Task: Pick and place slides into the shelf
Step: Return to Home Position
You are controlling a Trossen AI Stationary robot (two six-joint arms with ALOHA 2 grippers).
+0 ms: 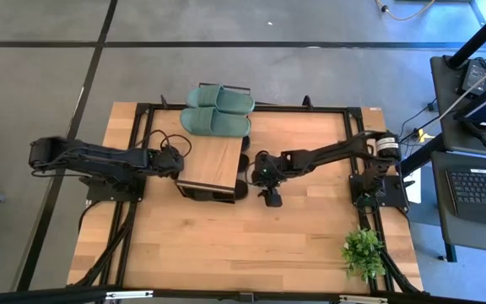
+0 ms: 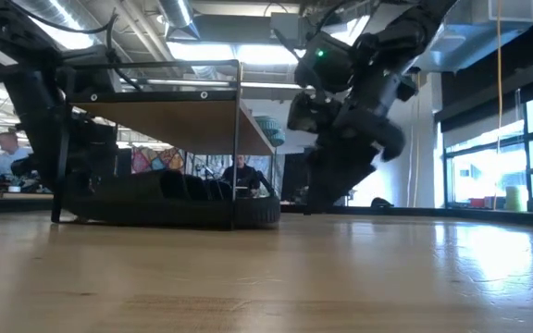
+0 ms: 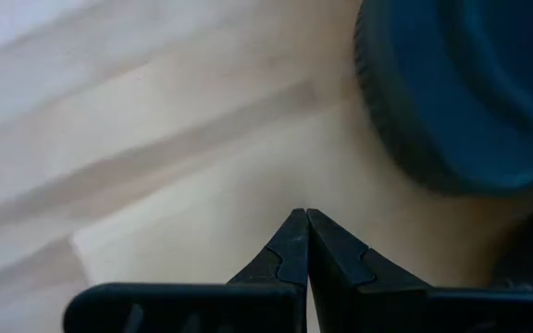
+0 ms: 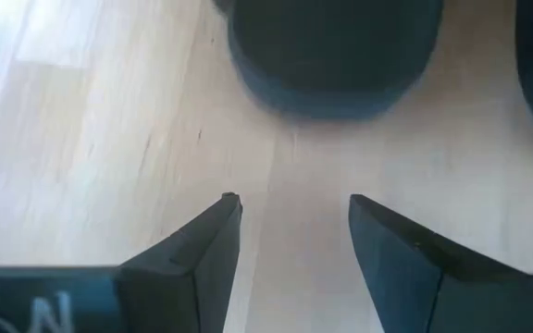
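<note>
The shelf (image 1: pixel 213 165) stands mid-table on thin black legs. Two green slides (image 1: pixel 217 111) lie side by side on the far end of its plank top. Black slides (image 2: pixel 174 208) rest on the table under the plank. One of them (image 4: pixel 336 55) lies just ahead of my right gripper (image 4: pixel 294 231), which is open and slants down at the table beside the shelf's right side (image 1: pixel 258 173), with nothing between its fingers. My left gripper (image 3: pixel 305 231) is shut at the shelf's left side (image 1: pixel 172 160), near another black slide (image 3: pixel 461 92).
A small green plant (image 1: pixel 363 251) stands at the table's near right corner. Bare wood (image 1: pixel 226 245) stretches along the near side of the table. Beyond the far edge in the low view are desks and people (image 2: pixel 7 148).
</note>
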